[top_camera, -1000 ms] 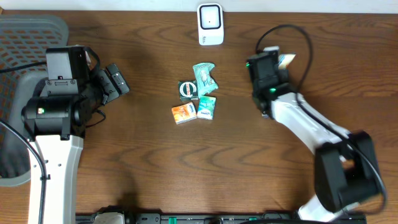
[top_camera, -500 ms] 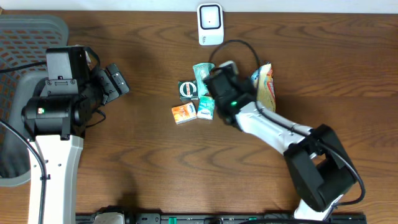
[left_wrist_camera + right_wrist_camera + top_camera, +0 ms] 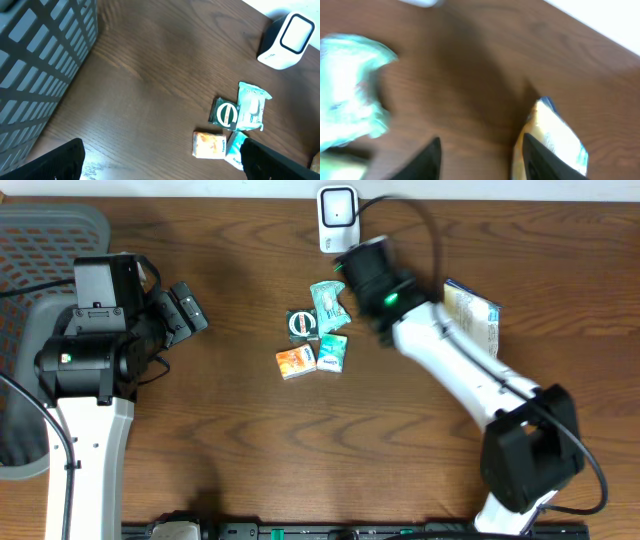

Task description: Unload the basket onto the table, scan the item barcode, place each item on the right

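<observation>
The white barcode scanner (image 3: 338, 220) stands at the table's far edge, and it shows at the upper right in the left wrist view (image 3: 287, 40). A yellow and blue packet (image 3: 470, 315) lies flat on the wood to the right of my right arm. My right gripper (image 3: 358, 262) hovers just below the scanner, open, with bare wood between its fingers (image 3: 481, 140). In the blurred right wrist view the packet (image 3: 557, 142) lies beyond the right finger, outside the gap. My left gripper (image 3: 185, 310) stands open at the left, holding nothing (image 3: 162, 170).
A cluster lies mid-table: a teal pouch (image 3: 328, 305), a dark green round-labelled item (image 3: 302, 325), an orange packet (image 3: 296, 362) and a small teal packet (image 3: 332, 352). A grey mesh basket (image 3: 40, 240) sits at the far left.
My right gripper held the yellow packet at the right, swung left over the cluster, and let it go. The packet now lies on the table and the gripper is by the scanner. Left arm unmoved.
</observation>
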